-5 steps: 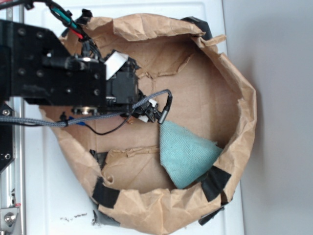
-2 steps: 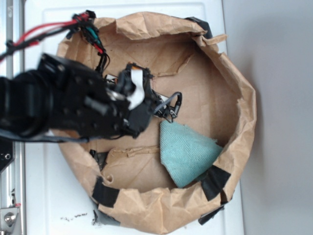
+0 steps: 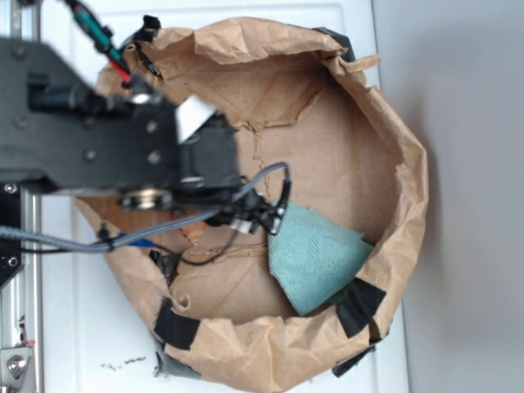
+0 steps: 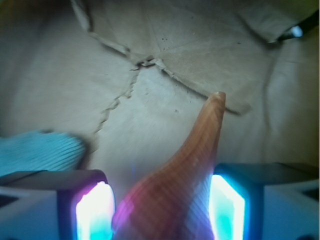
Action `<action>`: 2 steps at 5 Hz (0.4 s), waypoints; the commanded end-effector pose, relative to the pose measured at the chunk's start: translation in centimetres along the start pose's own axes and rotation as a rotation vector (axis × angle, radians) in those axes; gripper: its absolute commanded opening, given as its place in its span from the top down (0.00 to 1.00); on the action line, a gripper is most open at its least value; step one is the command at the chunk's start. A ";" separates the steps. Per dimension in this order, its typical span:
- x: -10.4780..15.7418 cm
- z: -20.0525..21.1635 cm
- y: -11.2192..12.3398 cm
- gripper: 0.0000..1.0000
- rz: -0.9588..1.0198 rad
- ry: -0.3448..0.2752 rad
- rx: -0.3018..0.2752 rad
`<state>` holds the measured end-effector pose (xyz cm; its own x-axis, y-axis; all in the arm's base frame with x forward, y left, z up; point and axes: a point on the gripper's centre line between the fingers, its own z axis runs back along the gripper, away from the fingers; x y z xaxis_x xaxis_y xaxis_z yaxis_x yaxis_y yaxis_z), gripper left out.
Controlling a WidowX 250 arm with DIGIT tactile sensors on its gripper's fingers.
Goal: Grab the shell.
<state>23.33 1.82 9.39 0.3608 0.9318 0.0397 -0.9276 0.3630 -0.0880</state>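
White tabletop (image 3: 90,327) fills the exterior view's left side, grey wall at the right. On it sits the brown paper bag (image 3: 405,188), rolled down into a wide bowl and patched with black tape at the lower rim. The black robot arm (image 3: 90,147) spans the upper left; compared with 0.4 s ago it is level again rather than slanted, and its front end sits lower, at the cloth's upper left corner. The teal cloth (image 3: 315,255) lies at lower centre of the bag floor, unmoved. The gripper (image 4: 160,205) appears in the wrist view, its glowing fingers (image 4: 92,210) at the bottom corners. The shell (image 4: 185,175) stands between them, its pointed tail reaching toward frame centre; the right finger touches it, the left does too, so it is pinched between both.
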 end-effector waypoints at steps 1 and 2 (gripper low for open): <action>0.5 5.8 -0.5 1.00 -0.079 0.003 -0.070; 0.5 5.8 -0.2 1.00 -0.103 -0.010 -0.104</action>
